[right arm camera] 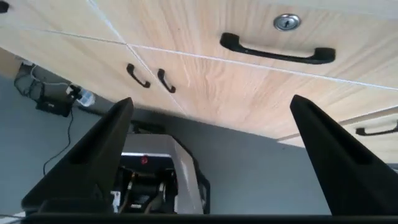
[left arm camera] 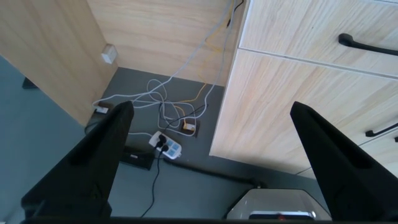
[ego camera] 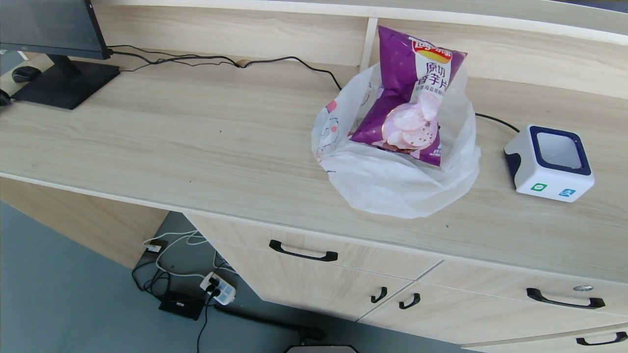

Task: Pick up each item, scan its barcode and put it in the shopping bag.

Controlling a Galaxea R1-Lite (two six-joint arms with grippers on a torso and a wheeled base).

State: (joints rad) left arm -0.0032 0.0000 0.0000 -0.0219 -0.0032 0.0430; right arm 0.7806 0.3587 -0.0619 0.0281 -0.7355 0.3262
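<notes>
Chip bag [ego camera: 409,98] stands, leaning it seems, inside shopping bag [ego camera: 392,189].

Pale pink slices are printed on the glossy purple crisp packet [ego camera: 412,93]. The translucent white plastic shopping bag [ego camera: 392,186] is marked with pink and blue cartoons. The white boxy scanner [ego camera: 549,164] is edged in navy.

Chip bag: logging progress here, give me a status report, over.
Left gripper and right gripper open, empty, low by the drawers. Chip bag standing in the shopping bag on the counter. Scanner beside it, apart.
</notes>
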